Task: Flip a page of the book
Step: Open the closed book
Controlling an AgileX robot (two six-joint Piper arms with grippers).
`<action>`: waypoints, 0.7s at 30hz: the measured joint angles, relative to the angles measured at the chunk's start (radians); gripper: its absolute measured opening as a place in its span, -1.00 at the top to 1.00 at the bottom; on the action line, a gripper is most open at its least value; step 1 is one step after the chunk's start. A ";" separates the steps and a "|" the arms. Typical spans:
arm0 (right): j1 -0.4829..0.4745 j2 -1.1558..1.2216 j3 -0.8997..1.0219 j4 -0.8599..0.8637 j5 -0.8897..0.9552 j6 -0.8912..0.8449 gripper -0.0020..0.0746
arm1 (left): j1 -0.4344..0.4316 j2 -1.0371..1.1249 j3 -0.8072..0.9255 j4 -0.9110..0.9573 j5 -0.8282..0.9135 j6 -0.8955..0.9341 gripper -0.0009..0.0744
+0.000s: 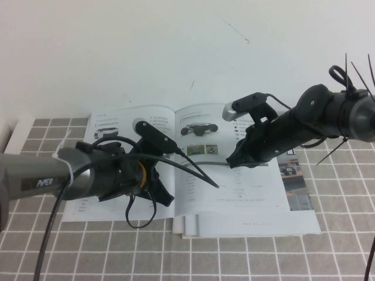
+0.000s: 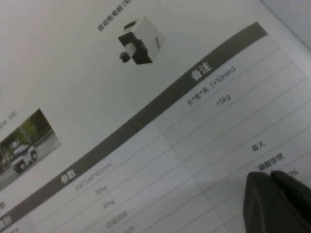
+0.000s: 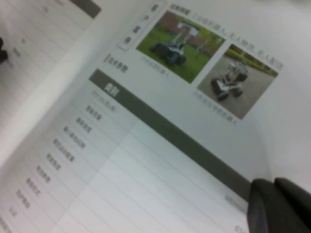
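1. We see the left gripper (image 1: 161,190) low over the left-hand sheet (image 1: 111,126) of the open book (image 1: 252,219); its two dark fingertips (image 2: 277,201) lie pressed together with no gap, right at the paper, holding nothing.
2. We see the right gripper (image 1: 234,159) down on the page (image 1: 246,193), the right-hand sheet of the spread; in the right wrist view its fingertips (image 3: 279,206) also sit together, closed, against the paper beside the grey bar of the table.
3. Nothing is pinched between either pair of fingers; we cannot tell whether the tips truly press the paper or hang just above it.
4. The book lies open and flat on a grey checked tablecloth (image 1: 246,257), under both grippers, its spine running between them.
5. The page under the right gripper is glossy white, with a black vehicle picture near its top, two small outdoor photos (image 3: 206,60) of wheeled robots, and a grey-barred table of fine text.
6. Beyond the right gripper, on the outer side, a second booklet (image 1: 296,184) with dark photos pokes out from under the book.
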 joint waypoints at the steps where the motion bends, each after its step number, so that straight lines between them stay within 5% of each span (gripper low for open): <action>1: 0.002 0.000 0.015 -0.001 -0.008 0.000 0.95 | 0.000 0.002 0.000 0.002 -0.002 -0.002 0.98; 13: 0.002 -0.028 0.079 -0.024 -0.046 0.007 0.95 | 0.000 -0.005 -0.004 0.008 0.072 -0.020 0.98; 21: 0.002 -0.221 0.088 -0.047 0.003 0.010 0.95 | 0.000 -0.223 -0.002 -0.023 0.205 -0.030 0.98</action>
